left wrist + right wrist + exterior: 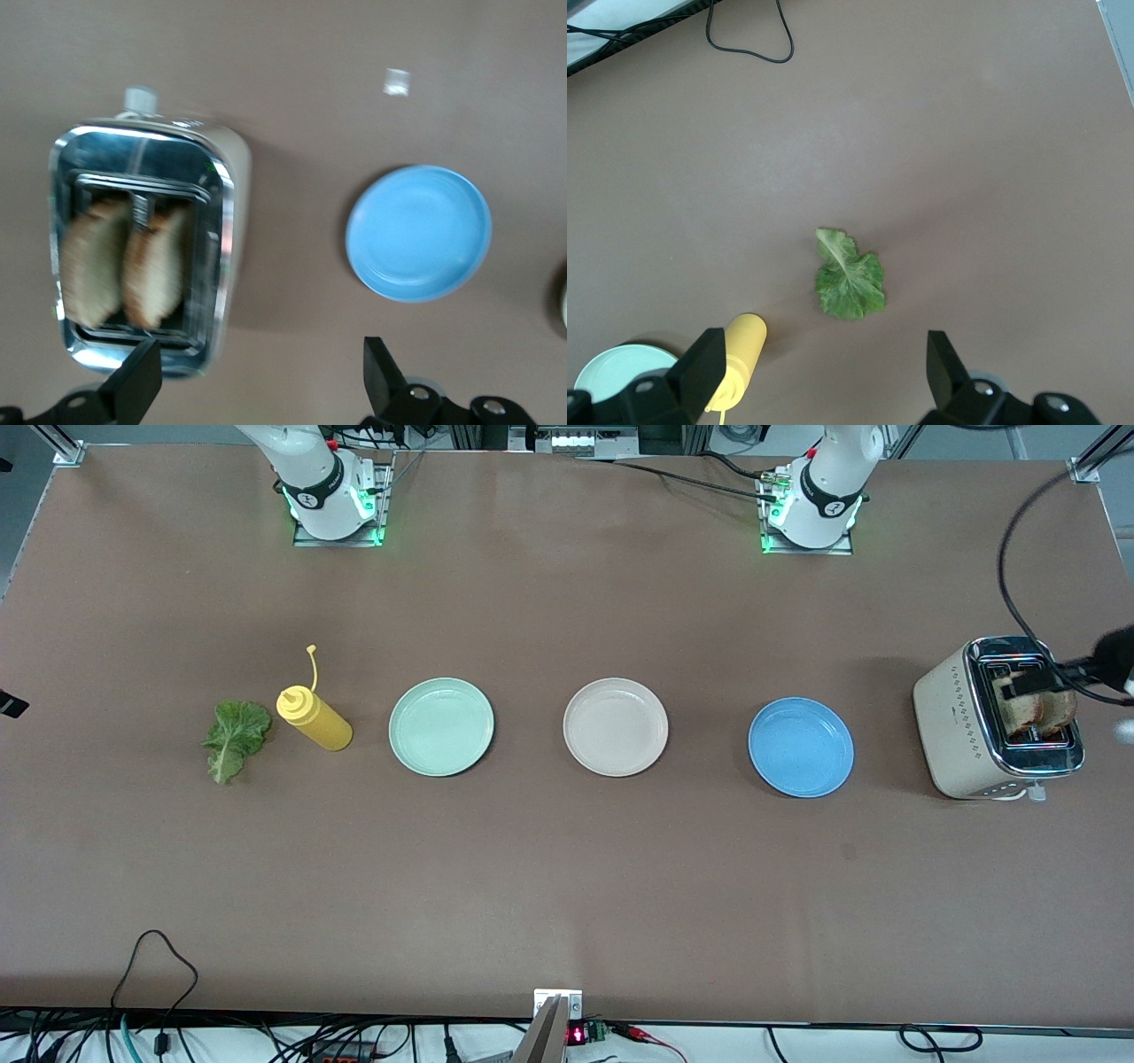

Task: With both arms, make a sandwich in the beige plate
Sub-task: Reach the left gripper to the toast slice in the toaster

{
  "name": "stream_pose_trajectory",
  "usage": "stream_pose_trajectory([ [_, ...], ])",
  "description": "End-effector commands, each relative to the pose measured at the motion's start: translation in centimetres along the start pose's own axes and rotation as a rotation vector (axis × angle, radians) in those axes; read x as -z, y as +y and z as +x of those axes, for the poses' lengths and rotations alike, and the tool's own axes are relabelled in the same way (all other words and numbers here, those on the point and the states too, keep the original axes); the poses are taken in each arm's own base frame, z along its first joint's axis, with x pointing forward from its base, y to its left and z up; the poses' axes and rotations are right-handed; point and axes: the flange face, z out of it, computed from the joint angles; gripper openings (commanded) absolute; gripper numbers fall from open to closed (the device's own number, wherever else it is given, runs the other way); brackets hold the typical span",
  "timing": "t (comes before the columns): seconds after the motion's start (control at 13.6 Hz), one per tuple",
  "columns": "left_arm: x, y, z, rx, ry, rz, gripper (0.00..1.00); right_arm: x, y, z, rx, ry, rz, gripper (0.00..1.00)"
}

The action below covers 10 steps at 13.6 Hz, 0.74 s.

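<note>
Brown table (567, 886) with three plates (616, 726)

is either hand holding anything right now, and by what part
Nothing is held. The left hand hangs open over the toaster, whose two bread slices sit in the slots. The right hand hangs open over the lettuce leaf.

A row runs along the table: leaf (235, 739) at the right arm's end, then bottle (314, 718), three plates (616, 726) and toaster (997, 719) at the left arm's end. Two bread slices (124, 263) stand in the toaster's slots, side by side
</note>
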Motion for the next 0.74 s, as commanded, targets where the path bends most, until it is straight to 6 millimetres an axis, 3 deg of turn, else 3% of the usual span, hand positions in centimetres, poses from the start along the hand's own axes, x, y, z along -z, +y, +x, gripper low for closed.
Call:
stream_pose_trajectory([
  [0.0, -1.6, -2.8, 3.4, -0.003, -0.027, 0.014, 1.00, 0.3, 0.0, 0.2, -0.013, 0.018, -0.002, 1.00],
  [0.15, -3.8, -4.4, 4.1, 0.011, -0.067, 0.029, 1.00, -0.1, -0.2, 0.5, -0.011, 0.021, -0.003, 1.00],
  [0.37, -7.7, -5.0, 4.0, 0.020, -0.172, 0.018, 1.00, -0.5, -0.4, 0.8, -0.010, 0.023, -0.003, 1.00],
  [0.66, -9.7, -6.2, 3.7, 0.014, -0.246, 0.031, 1.00, -1.4, -1.4, 1.0, 0.006, 0.018, -0.004, 1.00],
])
